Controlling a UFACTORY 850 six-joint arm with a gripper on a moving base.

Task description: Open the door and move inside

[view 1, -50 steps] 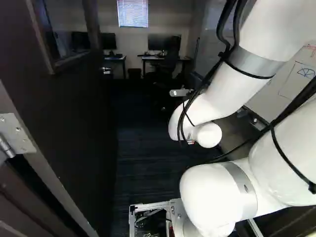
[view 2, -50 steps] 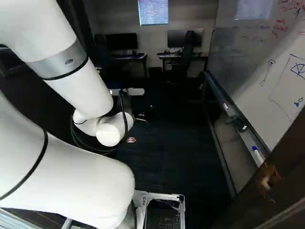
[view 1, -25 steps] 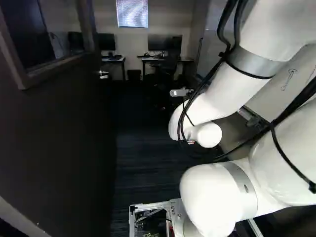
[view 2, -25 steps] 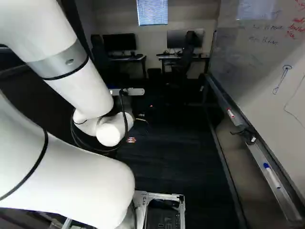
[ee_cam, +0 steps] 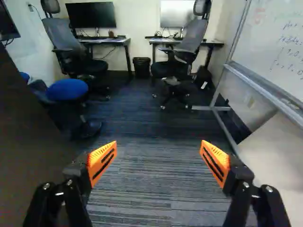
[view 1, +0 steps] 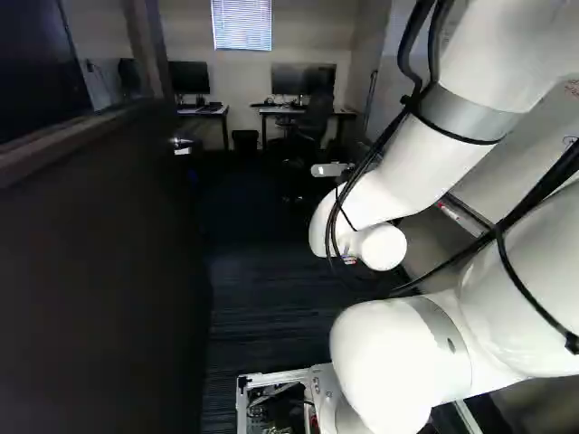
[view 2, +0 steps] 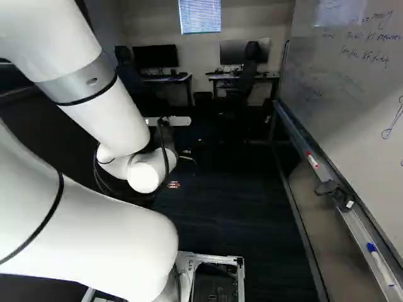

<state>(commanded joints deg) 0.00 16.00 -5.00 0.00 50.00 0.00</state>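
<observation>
In the left base view, the door (view 1: pixel 99 271) is standing open along the left side, its handle (view 1: pixel 183 147) showing near the far edge and going untouched. The arm (view 1: pixel 389 181) is reaching past it over the floor (view 1: pixel 258 307), so the opening is looking finished.

In the right base view, the whiteboard (view 2: pixel 334 107) is lining the right side and desks (view 2: pixel 242 77) are waiting beyond; with no frame showing ahead, the base (view 2: pixel 217 258) is seemingly passing the threshold or sitting just inside.

In the wrist view, the gripper (ee_cam: pixel 158 144) is spreading its fingers wide, holding nothing, with the door's dark face flanking it and a stool (ee_cam: pixel 66 90) and chairs (ee_cam: pixel 184 47) standing ahead. What is apparently remaining is a short drive forward, the base clearing the door before stopping.
</observation>
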